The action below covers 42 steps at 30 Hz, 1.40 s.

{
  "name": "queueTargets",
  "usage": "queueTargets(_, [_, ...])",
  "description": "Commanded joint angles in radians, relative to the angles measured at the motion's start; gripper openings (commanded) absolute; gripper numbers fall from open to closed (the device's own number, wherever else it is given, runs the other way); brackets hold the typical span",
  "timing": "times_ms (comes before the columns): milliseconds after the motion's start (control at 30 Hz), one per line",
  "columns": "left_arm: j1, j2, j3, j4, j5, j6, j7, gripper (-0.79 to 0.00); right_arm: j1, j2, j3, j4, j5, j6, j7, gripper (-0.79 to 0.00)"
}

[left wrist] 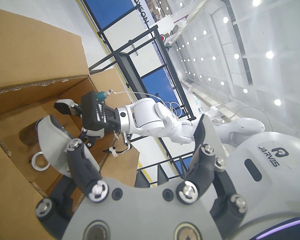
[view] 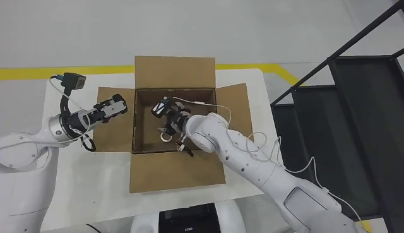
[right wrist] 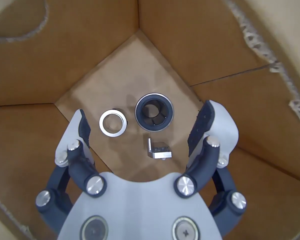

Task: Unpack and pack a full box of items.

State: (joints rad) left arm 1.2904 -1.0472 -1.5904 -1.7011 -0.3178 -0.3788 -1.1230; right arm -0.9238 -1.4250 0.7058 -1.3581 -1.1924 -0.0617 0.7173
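Currently my right gripper [right wrist: 145, 114] hangs down inside the open cardboard box [view: 177, 170], pointed at its floor. I judge it is there because the unpacking step needs a straight drop onto the parts at the bottom. Its jaws stand wide apart, holding and touching nothing. Below them, on the box floor, lie a silver ring [right wrist: 113, 122], a black bushing with a metal rim [right wrist: 154, 114] just beside the ring, and a small L-shaped metal bracket [right wrist: 158, 149] near both. The bushing sits most nearly between my fingertips, so I take it for the likeliest pick.

My left gripper [left wrist: 125, 126] sits outside the box, over the side flap, probably parked there to keep clear of the opening. Its jaws are also spread wide and empty.
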Motion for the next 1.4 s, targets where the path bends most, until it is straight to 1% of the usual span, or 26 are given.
queueTargets(0, [0.000, 0.000, 0.000, 0.000, 0.000, 0.000, 0.000, 0.000, 0.013, -0.009, -0.009, 0.023, 0.023, 0.000, 0.010, 0.000])
queueTargets(233, [0.000, 0.000, 0.000, 0.000, 0.000, 0.000, 0.000, 0.000, 0.052, -0.036, 0.001, 0.119, 0.140, -0.012, 0.006, 0.000])
queueTargets(333, [0.000, 0.000, 0.000, 0.000, 0.000, 0.000, 0.000, 0.000, 0.071, -0.048, -0.002, 0.157, 0.168, 0.001, 0.012, 0.000])
queueTargets(367, [0.000, 0.000, 0.000, 0.000, 0.000, 0.000, 0.000, 0.000, 0.075, -0.052, -0.003, 0.167, 0.179, 0.004, 0.014, -0.058])
queueTargets(400, [0.000, 0.000, 0.000, 0.000, 0.000, 0.000, 0.000, 0.000, 0.079, -0.055, -0.002, 0.176, 0.187, 0.008, 0.015, -0.172])
queueTargets(433, [0.000, 0.000, 0.000, 0.000, 0.000, 0.000, 0.000, 0.000, 0.083, -0.058, -0.002, 0.183, 0.193, 0.010, 0.015, -0.419])
queueTargets(467, [0.000, 0.000, 0.000, 0.000, 0.000, 0.000, 0.000, 0.000, 0.085, -0.060, -0.001, 0.190, 0.198, 0.013, 0.015, -0.616])
queueTargets(500, [0.000, 0.000, 0.000, 0.000, 0.000, 0.000, 0.000, 0.000, 0.088, -0.062, -0.001, 0.196, 0.199, 0.018, 0.017, -0.785])
queueTargets(767, [0.000, 0.000, 0.000, 0.000, 0.000, 0.000, 0.000, 0.000, 0.093, -0.074, -0.007, 0.216, 0.168, 0.057, 0.022, -0.785])
queueTargets(867, [0.000, 0.000, 0.000, 0.000, 0.000, 0.000, 0.000, 0.000, 0.083, -0.072, -0.002, 0.190, 0.152, 0.064, 0.021, -0.785])
queueTargets(967, [0.000, 0.000, 0.000, 0.000, 0.000, 0.000, 0.000, 0.000, 0.062, -0.063, 0.019, 0.133, 0.127, 0.068, 0.025, -0.785])
queueTargets(1100, [0.000, 0.000, 0.000, 0.000, 0.000, 0.000, 0.000, 0.000, 0.011, -0.040, 0.067, 0.019, 0.072, 0.071, 0.044, -0.785])
queueTargets(1167, [0.000, 0.000, 0.000, 0.000, 0.000, 0.000, 0.000, 0.000, -0.025, -0.025, 0.097, -0.068, 0.036, 0.070, 0.066, -0.785])
queueTargets(1267, [0.000, 0.000, 0.000, 0.000, 0.000, 0.000, 0.000, 0.000, -0.100, 0.005, 0.169, -0.225, -0.007, 0.040, 0.115, -0.785])
queueTargets(1367, [0.000, 0.000, 0.000, 0.000, 0.000, 0.000, 0.000, 0.000, -0.192, 0.034, 0.261, -0.386, 0.011, -0.033, 0.159, -0.785])
